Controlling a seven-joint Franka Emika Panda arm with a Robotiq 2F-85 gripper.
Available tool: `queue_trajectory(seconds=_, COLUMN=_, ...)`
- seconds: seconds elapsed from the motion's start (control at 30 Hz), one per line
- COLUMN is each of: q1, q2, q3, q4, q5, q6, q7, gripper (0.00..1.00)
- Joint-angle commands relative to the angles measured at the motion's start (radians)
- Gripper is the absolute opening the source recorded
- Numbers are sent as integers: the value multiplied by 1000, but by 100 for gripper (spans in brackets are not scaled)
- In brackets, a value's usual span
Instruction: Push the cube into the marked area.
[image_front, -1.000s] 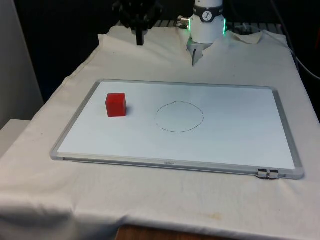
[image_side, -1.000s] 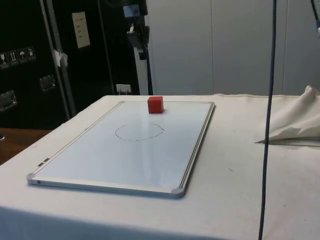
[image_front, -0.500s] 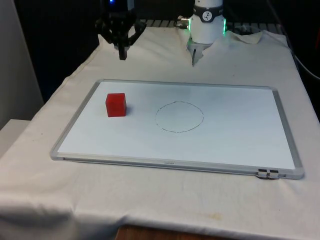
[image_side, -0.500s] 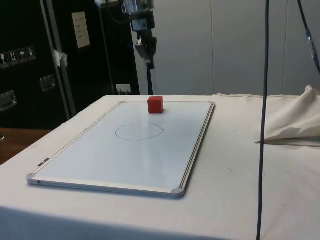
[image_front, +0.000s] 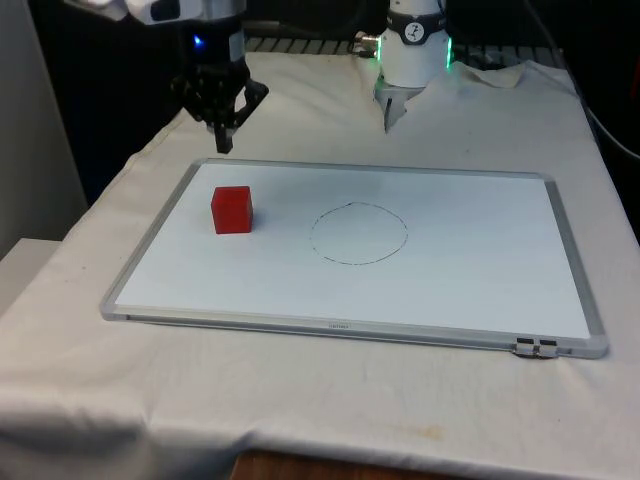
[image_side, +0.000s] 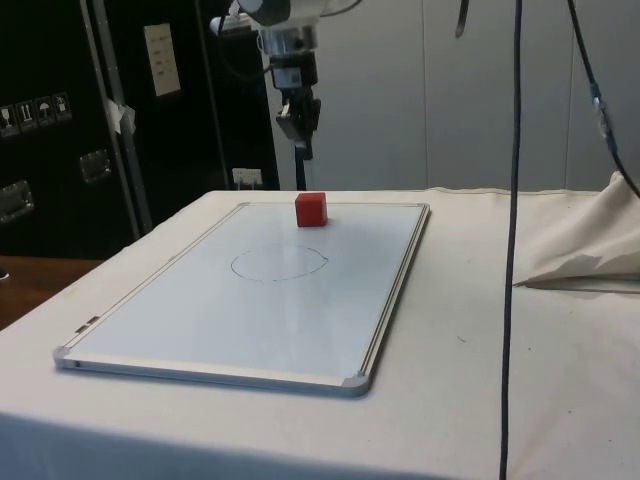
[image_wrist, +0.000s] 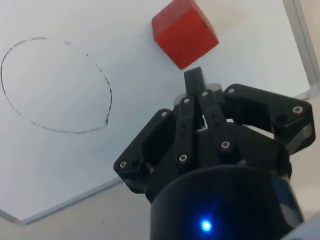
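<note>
A red cube (image_front: 232, 210) (image_side: 311, 209) (image_wrist: 184, 31) rests on the whiteboard (image_front: 470, 280) near the end at the front view's left. A thin drawn circle (image_front: 358, 233) (image_side: 279, 264) (image_wrist: 55, 85) marks the area at the board's middle, to the front view's right of the cube. My gripper (image_front: 223, 143) (image_side: 304, 148) (image_wrist: 194, 79) hangs in the air above the board's far edge, just behind the cube and apart from it. Its fingers are shut together with nothing between them.
The whiteboard has a grey frame with a clip (image_front: 536, 348) at its near corner. The robot's white base (image_front: 414, 45) stands at the far end. A bunched fold of cloth (image_side: 585, 245) lies beside the board. A dark cable (image_side: 512, 250) hangs down in the side view.
The gripper has come down and moved toward the front view's left, nearing the cube from behind. The cube has not moved.
</note>
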Motion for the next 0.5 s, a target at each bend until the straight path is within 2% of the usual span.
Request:
queue_trajectory(seconds=0.0, q1=-9, q2=8, q3=5, q4=0, q5=16, q6=17, q7=-9, gripper=0)
queue_trajectory(seconds=0.07, q1=-12, q2=22, q3=3, q4=1, q5=34, q6=32, q7=-16, gripper=0)
queue_trajectory(seconds=0.1, q1=-3, q2=20, q3=-3, q4=0, q5=26, q6=22, q7=-9, gripper=0)
queue_trajectory(seconds=0.13, q1=-13, q2=28, q3=3, q4=2, q5=42, q6=38, q7=-19, gripper=0)
queue_trajectory(seconds=0.23, q1=-18, q2=51, q3=-4, q4=2, q5=69, q6=69, q7=-31, gripper=0)
queue_trajectory(seconds=0.37, q1=-19, q2=73, q3=-14, q4=3, q5=88, q6=100, q7=-42, gripper=0)
queue_trajectory(seconds=0.4, q1=-13, q2=71, q3=-19, q4=1, q5=83, q6=92, q7=-37, gripper=0)
queue_trajectory(seconds=0.43, q1=-14, q2=76, q3=-20, q4=1, q5=85, q6=100, q7=-38, gripper=0)
queue_trajectory(seconds=0.47, q1=-21, q2=88, q3=-18, q4=5, q5=93, q6=122, q7=-45, gripper=0)
